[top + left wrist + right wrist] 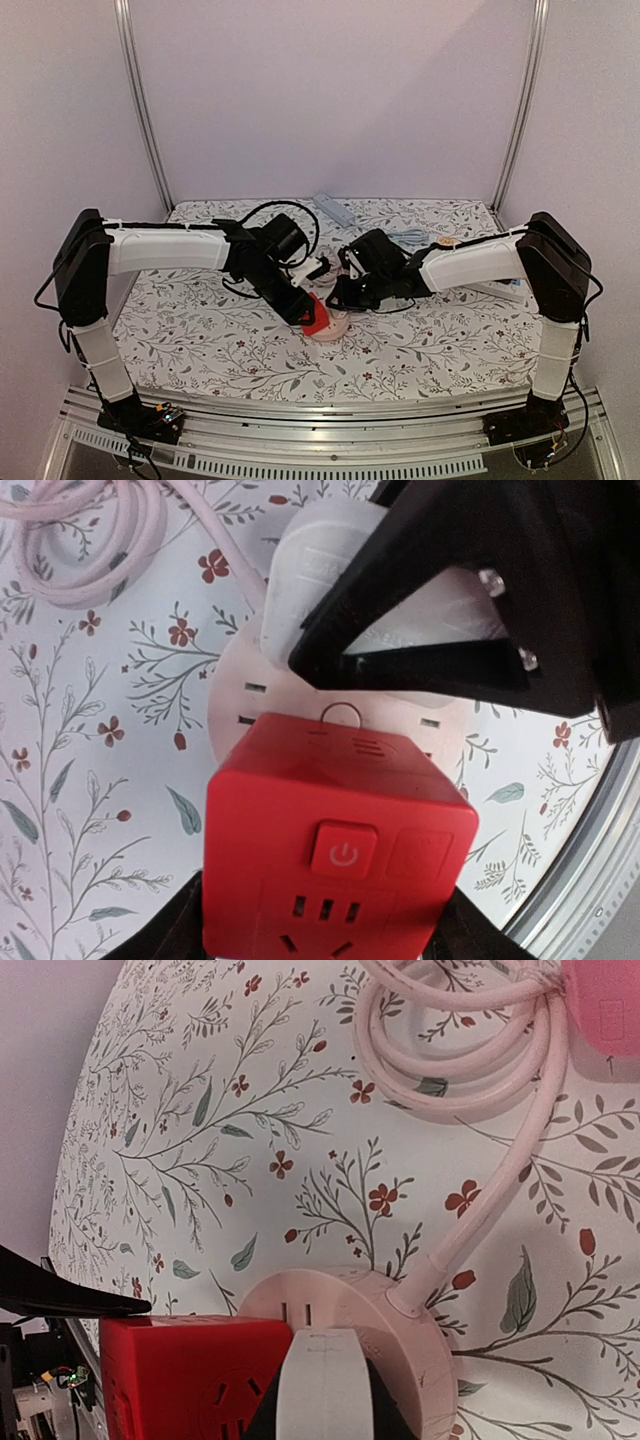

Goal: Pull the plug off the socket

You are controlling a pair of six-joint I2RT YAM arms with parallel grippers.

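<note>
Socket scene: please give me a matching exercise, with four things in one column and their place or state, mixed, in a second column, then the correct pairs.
1. red cube
2. white plug
3. round socket
4. pink cable

A. coiled on the floral cloth
B. clamped by the right gripper
C. lies flat, carries cube and plug
D. between the fingers of the left gripper

Pairs: 1-D, 2-B, 3-C, 4-A
</note>
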